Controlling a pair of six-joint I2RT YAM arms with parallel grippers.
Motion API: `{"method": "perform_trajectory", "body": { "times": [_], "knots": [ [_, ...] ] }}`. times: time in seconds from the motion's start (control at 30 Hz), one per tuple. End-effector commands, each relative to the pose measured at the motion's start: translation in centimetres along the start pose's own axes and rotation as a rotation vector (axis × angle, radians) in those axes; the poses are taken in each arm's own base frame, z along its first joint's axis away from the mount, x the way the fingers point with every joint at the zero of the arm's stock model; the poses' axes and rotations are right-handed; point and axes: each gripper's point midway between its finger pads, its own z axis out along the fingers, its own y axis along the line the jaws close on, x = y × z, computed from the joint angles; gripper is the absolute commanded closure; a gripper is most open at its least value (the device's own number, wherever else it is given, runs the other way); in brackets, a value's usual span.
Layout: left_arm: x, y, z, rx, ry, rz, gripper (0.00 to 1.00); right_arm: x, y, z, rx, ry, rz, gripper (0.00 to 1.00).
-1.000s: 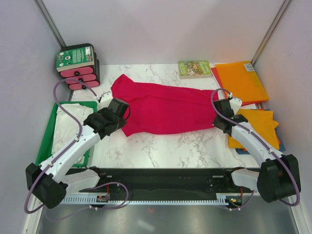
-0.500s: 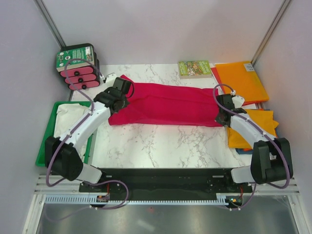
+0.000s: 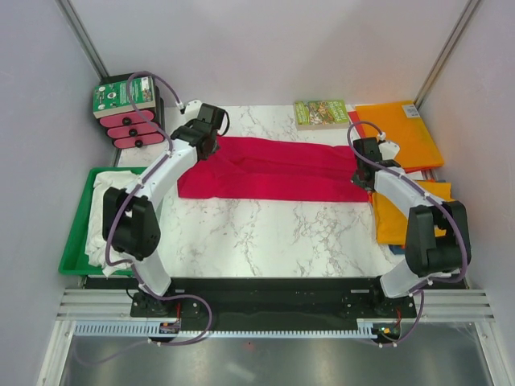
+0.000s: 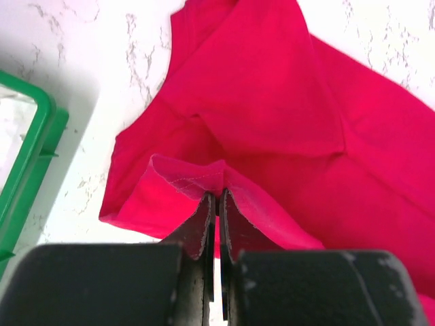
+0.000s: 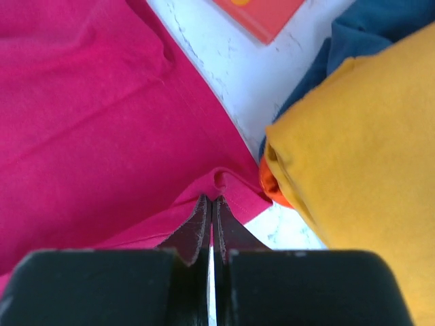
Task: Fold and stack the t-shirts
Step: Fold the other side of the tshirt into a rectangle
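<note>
White marble desk [image 3: 265, 233] fills the view, and the big story on it is the crimson red cloth t-shirt [image 3: 273, 169]: 1 second ago it lay broad, its near hem drooping toward the arm bases. Now it is a narrow band, doubled lengthwise! It stretches across the desk, starting just right of the green plastic tray [image 3: 76, 241] and running away from it.

Both arms have swung away from the bases, carrying that near hem up and over onto the far edge. That looks like the first lengthwise fold going down, with the cross folds and the stacking not yet done.

Opposite the tray, the folded yellow-orange cloth t-shirt [image 3: 426, 205] sits just beside the crimson band's end, and the flat bright orange t-shirt [image 3: 398, 133] lies beyond it. A crumpled white cloth t-shirt [image 3: 109, 205] waits inside the tray.

Down to the small stuff. The left gripper [image 4: 217, 204], beyond the tray's far right corner, is clamped tight on a ridge of crimson hem, fingers pressed together with cloth pinched between. The right gripper [image 5: 211, 207], at the end farthest from the tray, is likewise closed on a crimson corner, right next to the yellow-orange fold.

My read: release comes next, and the layers need to land aligned or the band will skew.
</note>
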Motion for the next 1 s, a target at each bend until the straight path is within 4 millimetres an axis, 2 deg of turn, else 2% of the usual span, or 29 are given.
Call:
{"method": "perform_trajectory", "body": {
  "times": [0.0,0.17,0.4,0.57,0.97],
  "knots": [
    [-3.3,-0.6,0.9,-0.026,-0.082,0.003,0.98,-3.2,1.2,1.1,0.016,-0.066,0.058,1.0],
    [-2.6,-1.3,3.2,-0.045,-0.054,0.019,0.98,-3.8,1.5,2.5,0.042,-0.062,0.052,1.0],
    [-1.5,-2.3,5.4,-0.055,-0.025,0.037,0.98,-3.2,1.6,4.9,0.09,-0.039,0.033,1.0],
    [-1.3,-2.7,6.4,-0.066,-0.02,0.044,0.98,-3.2,1.9,5.9,0.103,-0.037,0.023,1.0],
    [-3.5,-3.9,6.9,-0.055,-0.063,0.027,0.98,-3.7,2.6,7.2,0.112,-0.046,0.033,1.0]
  ]
}}
